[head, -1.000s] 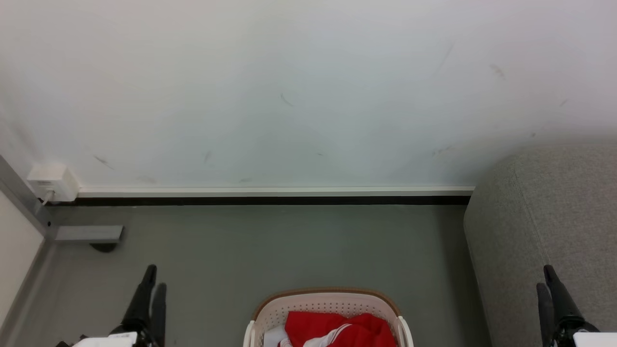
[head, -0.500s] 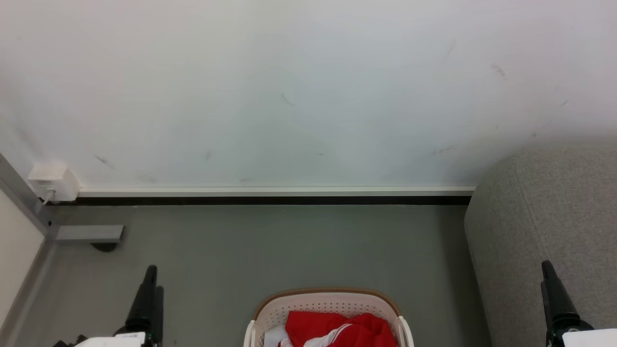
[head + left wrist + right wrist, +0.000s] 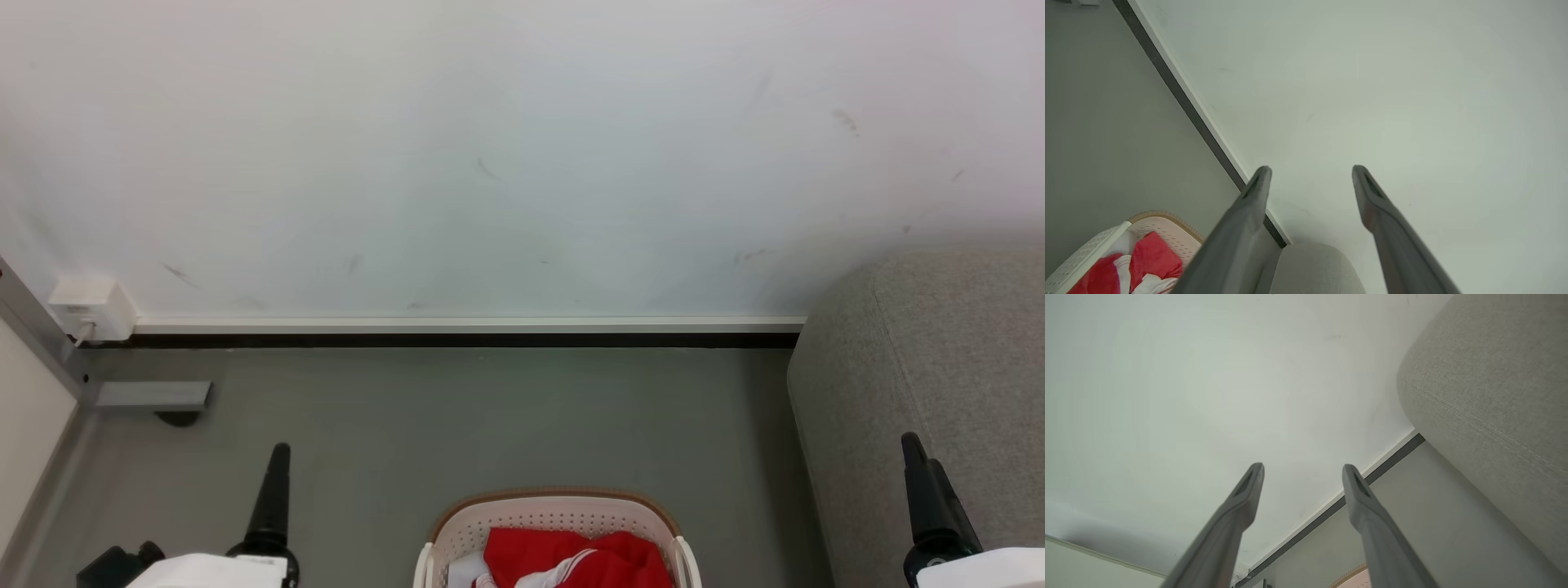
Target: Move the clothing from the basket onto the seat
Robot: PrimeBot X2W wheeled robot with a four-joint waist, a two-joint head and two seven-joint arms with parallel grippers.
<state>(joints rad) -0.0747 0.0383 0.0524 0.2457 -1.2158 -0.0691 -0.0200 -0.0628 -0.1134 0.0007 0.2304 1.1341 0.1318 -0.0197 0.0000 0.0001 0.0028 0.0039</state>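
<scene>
Nothing is being grasped: left gripper (image 3: 1310, 171) and right gripper (image 3: 1302, 467) are being held spread apart. Red clothing (image 3: 571, 559) is being contained in the laundry basket (image 3: 555, 500), bottom centre of head view; grey seat (image 3: 939, 343) at right.
</scene>
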